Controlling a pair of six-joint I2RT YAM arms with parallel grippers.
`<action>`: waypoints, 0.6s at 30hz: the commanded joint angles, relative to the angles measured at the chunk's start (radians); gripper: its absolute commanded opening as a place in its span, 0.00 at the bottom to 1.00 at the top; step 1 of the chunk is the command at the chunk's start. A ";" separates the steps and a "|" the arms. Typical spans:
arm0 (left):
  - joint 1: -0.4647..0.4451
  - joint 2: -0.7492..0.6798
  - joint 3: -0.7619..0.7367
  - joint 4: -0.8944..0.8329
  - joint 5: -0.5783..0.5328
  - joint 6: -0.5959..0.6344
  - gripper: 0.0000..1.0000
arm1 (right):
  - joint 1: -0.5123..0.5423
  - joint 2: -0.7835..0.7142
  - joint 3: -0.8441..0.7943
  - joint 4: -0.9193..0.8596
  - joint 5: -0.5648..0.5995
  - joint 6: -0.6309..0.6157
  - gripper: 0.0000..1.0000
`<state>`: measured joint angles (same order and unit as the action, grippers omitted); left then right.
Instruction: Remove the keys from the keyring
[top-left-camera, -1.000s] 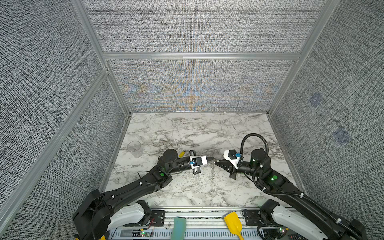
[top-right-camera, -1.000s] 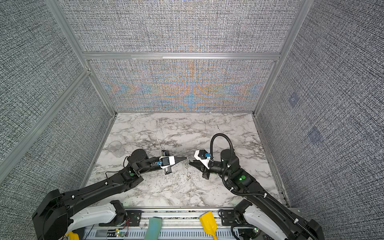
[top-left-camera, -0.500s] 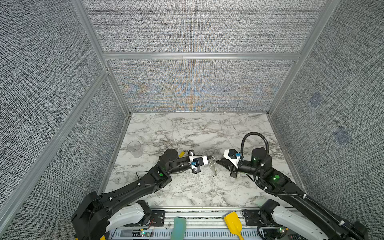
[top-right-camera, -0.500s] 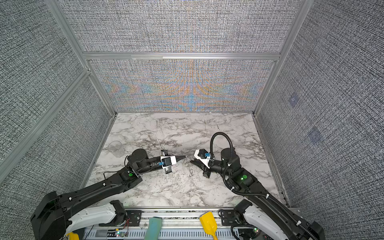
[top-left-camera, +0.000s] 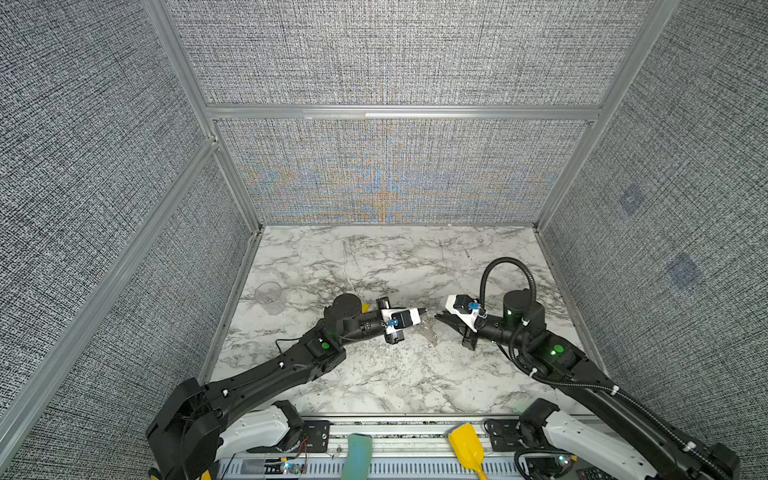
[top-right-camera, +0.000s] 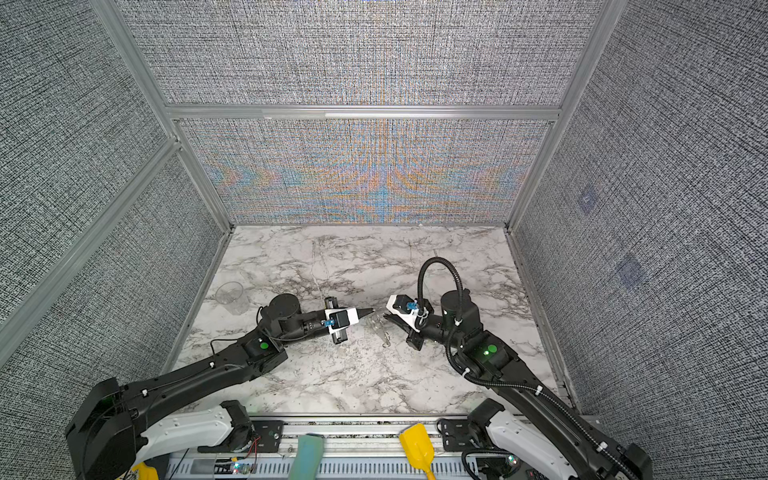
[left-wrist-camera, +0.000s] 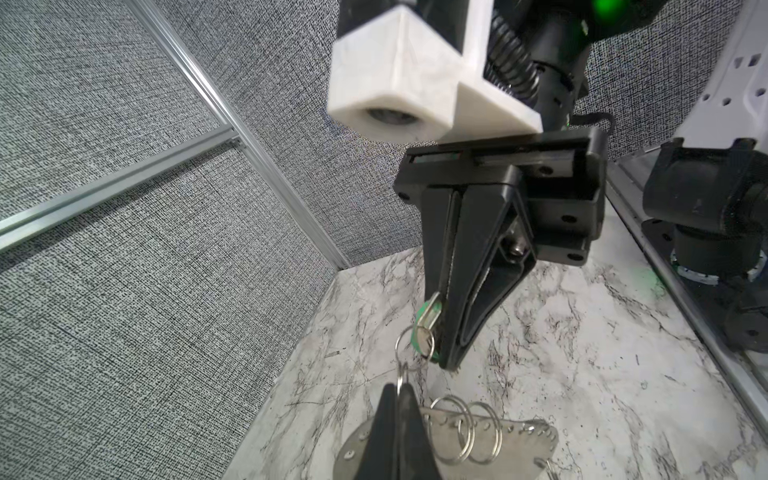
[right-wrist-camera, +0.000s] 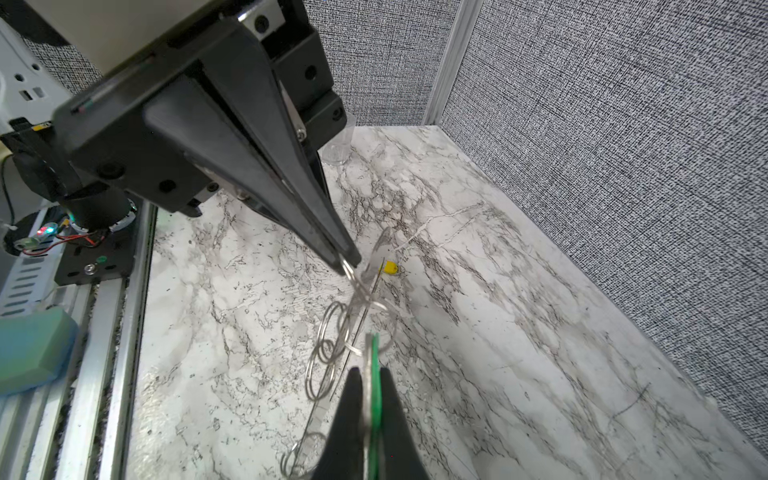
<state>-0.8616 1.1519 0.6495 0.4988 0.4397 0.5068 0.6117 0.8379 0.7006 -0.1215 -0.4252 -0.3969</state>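
- Meeting almost tip to tip over the middle of the bench (top-left-camera: 374, 257), nearer its front edge than its back edge, the left gripper (top-left-camera: 424, 311) and the right gripper (top-left-camera: 436, 316) are facing each other.
- The left gripper's jaws are pressing together on a small wire ring (left-wrist-camera: 401, 374). In the left wrist view this ring is running straight into the black fingertips.
- The right gripper's jaws are clamping flat on the green key (left-wrist-camera: 424, 316), part of which is sticking out beside the tips. In the right wrist view the green key (right-wrist-camera: 375, 353) is showing edge-on between the two fingers.
- A tiny ring on the green key is overlapping the small wire ring; whether the two are linking I cannot tell.
- The keyring (left-wrist-camera: 519, 432), a flat grey plate with a row of small holes, is hanging just under the left gripper and carrying several wire rings (left-wrist-camera: 461, 428). In both top views the keyring (top-left-camera: 430, 330) is showing only faintly below the two tips, and whether its low end is touching the marble I cannot tell.
- The yellow key (right-wrist-camera: 390, 268) is lying alone on the bench, beside the left arm's wrist on the back-edge side, apart from the keyring.
- A clear cup (top-left-camera: 269, 295) is standing near the bench's left edge.
- A yellow scoop (top-left-camera: 467, 446) and a teal block (top-left-camera: 357, 455) are lying on the rail beyond the front edge.
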 joint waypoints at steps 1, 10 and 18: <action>0.004 0.012 0.010 -0.032 -0.048 -0.026 0.00 | 0.001 0.008 0.033 -0.046 0.052 -0.052 0.00; 0.004 0.057 0.043 -0.101 -0.047 -0.056 0.00 | 0.012 0.052 0.114 -0.129 0.074 -0.120 0.00; 0.006 0.086 0.058 -0.134 -0.032 -0.108 0.00 | 0.024 0.079 0.163 -0.146 0.075 -0.171 0.00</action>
<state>-0.8612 1.2324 0.7048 0.4446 0.4297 0.4271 0.6338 0.9157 0.8429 -0.3023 -0.3431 -0.5316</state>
